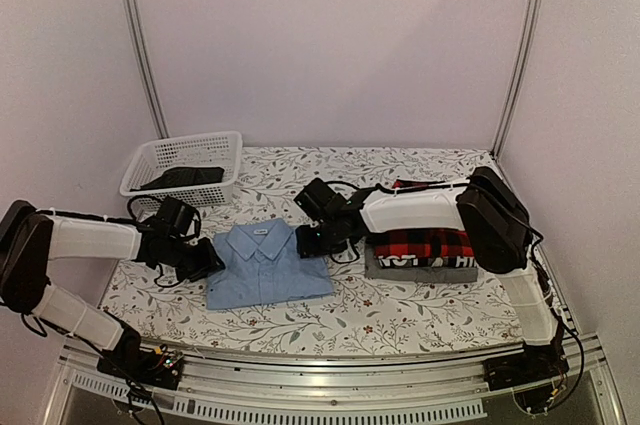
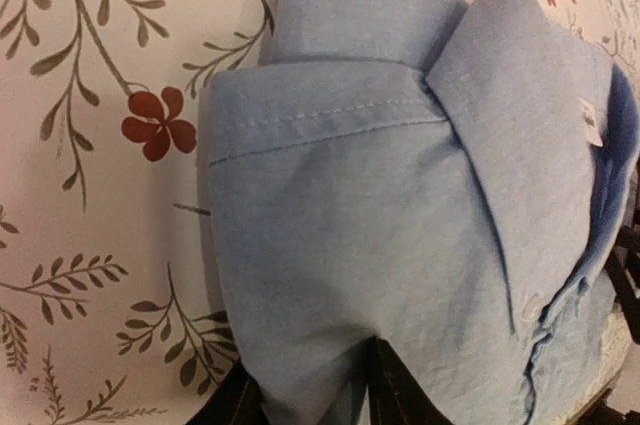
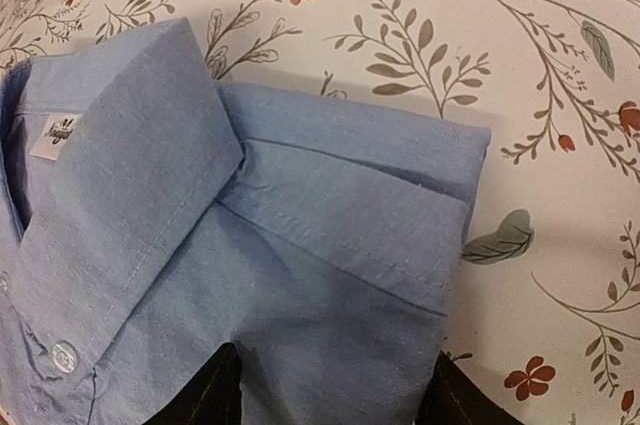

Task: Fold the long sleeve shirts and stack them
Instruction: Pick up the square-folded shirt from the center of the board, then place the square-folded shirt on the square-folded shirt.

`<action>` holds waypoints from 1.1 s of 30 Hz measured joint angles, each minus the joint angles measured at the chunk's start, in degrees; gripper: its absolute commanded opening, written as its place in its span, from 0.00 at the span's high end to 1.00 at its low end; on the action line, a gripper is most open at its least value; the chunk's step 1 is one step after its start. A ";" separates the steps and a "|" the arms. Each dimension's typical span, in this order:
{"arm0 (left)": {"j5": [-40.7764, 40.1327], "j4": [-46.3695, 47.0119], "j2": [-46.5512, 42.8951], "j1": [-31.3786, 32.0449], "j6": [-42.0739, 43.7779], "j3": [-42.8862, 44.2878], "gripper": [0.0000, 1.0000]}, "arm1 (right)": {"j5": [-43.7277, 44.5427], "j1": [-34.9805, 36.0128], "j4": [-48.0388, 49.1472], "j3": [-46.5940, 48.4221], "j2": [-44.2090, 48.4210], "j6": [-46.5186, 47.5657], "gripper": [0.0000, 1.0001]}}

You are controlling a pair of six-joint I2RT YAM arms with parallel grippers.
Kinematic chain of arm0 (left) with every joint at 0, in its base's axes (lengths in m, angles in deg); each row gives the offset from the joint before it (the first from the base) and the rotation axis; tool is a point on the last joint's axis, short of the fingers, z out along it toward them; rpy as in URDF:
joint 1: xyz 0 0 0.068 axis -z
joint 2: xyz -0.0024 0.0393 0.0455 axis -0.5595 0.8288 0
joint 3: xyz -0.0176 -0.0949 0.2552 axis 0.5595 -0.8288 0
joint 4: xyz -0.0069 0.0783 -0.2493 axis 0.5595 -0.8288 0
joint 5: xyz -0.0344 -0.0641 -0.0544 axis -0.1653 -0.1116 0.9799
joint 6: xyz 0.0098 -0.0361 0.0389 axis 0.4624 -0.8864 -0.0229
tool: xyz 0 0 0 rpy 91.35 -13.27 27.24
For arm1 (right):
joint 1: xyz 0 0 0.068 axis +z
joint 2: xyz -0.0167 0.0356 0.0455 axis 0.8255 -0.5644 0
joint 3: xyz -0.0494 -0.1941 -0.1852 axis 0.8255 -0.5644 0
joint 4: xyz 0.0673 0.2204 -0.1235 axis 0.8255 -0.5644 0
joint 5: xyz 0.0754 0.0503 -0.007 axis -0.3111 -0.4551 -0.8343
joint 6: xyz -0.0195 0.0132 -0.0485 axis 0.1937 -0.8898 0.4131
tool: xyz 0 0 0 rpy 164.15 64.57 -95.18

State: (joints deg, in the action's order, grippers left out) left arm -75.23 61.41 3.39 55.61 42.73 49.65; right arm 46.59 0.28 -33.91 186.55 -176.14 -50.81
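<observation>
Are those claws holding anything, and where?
They are at the light blue shirt's shoulders: the left gripper is still closing around one; the right gripper spans the other, grip unclear.

1. The surface is covered with a pale cloth printed with grey-green leafy sprigs and small red flowers.
2. A white lattice basket stands at its far left corner, close to the back wall.
3. A folded light blue shirt lies flat at the near middle, front side up, with its collar toward the back.
4. A folded grey shirt lies on the right side, near the blue one but apart from it.
5. A folded red-and-black plaid shirt rests on the grey one, not on the surface itself.
</observation>
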 measured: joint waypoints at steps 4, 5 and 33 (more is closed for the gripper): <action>-0.11 1.27 1.62 0.90 -0.07 0.35 0.92 | 0.31 0.28 -0.55 1.40 -0.94 0.13 0.68; -0.07 1.36 1.75 1.07 -0.17 0.42 0.95 | 0.33 0.31 -0.79 1.81 -1.18 0.07 0.73; 3.50 -16.90 -2.10 3.34 5.42 24.98 1.00 | 4.85 -1.53 -12.87 10.56 7.61 5.49 1.00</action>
State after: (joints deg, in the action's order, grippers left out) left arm -71.74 44.51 1.29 58.95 48.15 74.64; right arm 51.44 -1.25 -46.78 197.11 -168.53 -45.33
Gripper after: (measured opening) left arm 0.017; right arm 0.015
